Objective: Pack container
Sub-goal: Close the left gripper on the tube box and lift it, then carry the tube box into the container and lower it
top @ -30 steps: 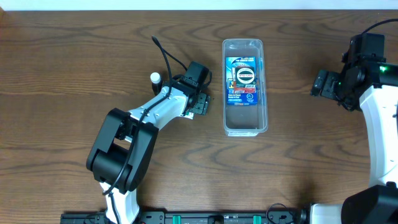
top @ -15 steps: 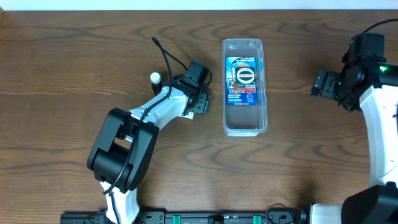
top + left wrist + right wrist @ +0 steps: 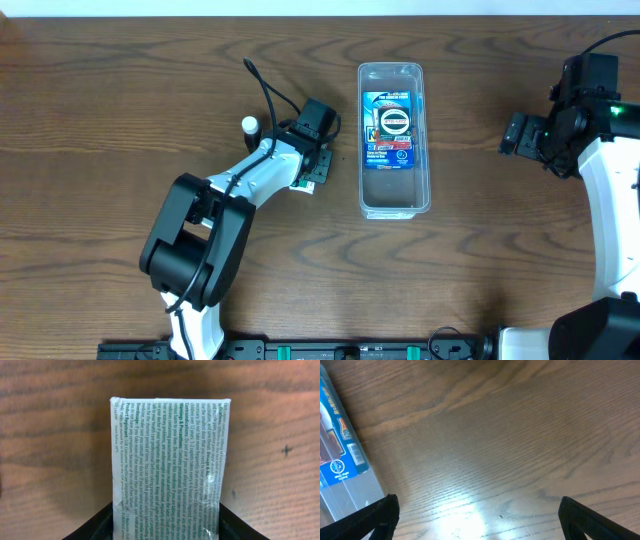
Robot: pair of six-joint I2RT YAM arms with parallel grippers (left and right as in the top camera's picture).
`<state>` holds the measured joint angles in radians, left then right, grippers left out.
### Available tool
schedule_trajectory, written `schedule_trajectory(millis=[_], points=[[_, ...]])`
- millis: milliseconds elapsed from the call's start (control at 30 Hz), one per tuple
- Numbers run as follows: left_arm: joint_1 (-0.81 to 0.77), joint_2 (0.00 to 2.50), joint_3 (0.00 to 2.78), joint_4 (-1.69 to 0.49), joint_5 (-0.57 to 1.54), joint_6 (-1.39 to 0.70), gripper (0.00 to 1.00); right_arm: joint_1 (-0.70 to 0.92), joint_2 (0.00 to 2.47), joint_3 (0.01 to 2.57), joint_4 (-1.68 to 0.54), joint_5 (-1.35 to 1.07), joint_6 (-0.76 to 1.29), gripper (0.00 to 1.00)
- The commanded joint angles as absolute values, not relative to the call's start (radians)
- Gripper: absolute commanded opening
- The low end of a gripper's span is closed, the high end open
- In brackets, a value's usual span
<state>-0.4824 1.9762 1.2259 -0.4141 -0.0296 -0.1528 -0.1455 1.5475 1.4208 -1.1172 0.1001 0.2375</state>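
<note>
The container [image 3: 393, 195] is a clear long bin at the table's middle, with a blue printed packet [image 3: 391, 128] lying in its far half. My left gripper [image 3: 316, 166] is just left of the bin and shut on a small white box with green print [image 3: 170, 465]. The box's edge shows under the gripper in the overhead view [image 3: 308, 181]. My right gripper [image 3: 515, 133] is open and empty at the far right, over bare wood [image 3: 480, 515]. The right wrist view shows the bin's corner [image 3: 340, 502] and the blue packet [image 3: 332, 450] at its left edge.
A small white round-topped object [image 3: 249, 126] stands left of my left arm. A black cable [image 3: 268, 95] loops up from the left wrist. The wooden table [image 3: 480, 260] stretches around the bin.
The left gripper has closed partway, and the white box's edge now shows beneath it in the overhead view. The right arm and the container have not moved.
</note>
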Motion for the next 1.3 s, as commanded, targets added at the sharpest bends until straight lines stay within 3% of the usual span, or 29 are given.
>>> schedule_trajectory(millis=[0, 233, 700, 1000, 1267], points=[[-0.481, 1.925, 1.228, -0.444, -0.038, -0.146, 0.54, -0.15, 1.551, 1.423, -1.118, 0.097, 0.25, 0.99], [-0.5, 1.735, 1.23, -0.505, -0.037, -0.147, 0.54, -0.15, 1.551, 1.423, -1.118, 0.097, 0.25, 0.99], [-0.706, 1.482, 1.231, -0.532, -0.037, -0.234, 0.47, -0.15, 1.551, 1.423, -1.118, 0.097, 0.25, 0.99], [-0.865, 1.474, 1.237, -0.4, -0.039, -0.412, 0.47, -0.15, 1.551, 1.423, -1.118, 0.097, 0.25, 0.99], [-0.883, 1.513, 1.237, -0.299, -0.176, -0.67, 0.47, -0.15, 1.551, 1.423, -1.118, 0.097, 0.25, 0.99]])
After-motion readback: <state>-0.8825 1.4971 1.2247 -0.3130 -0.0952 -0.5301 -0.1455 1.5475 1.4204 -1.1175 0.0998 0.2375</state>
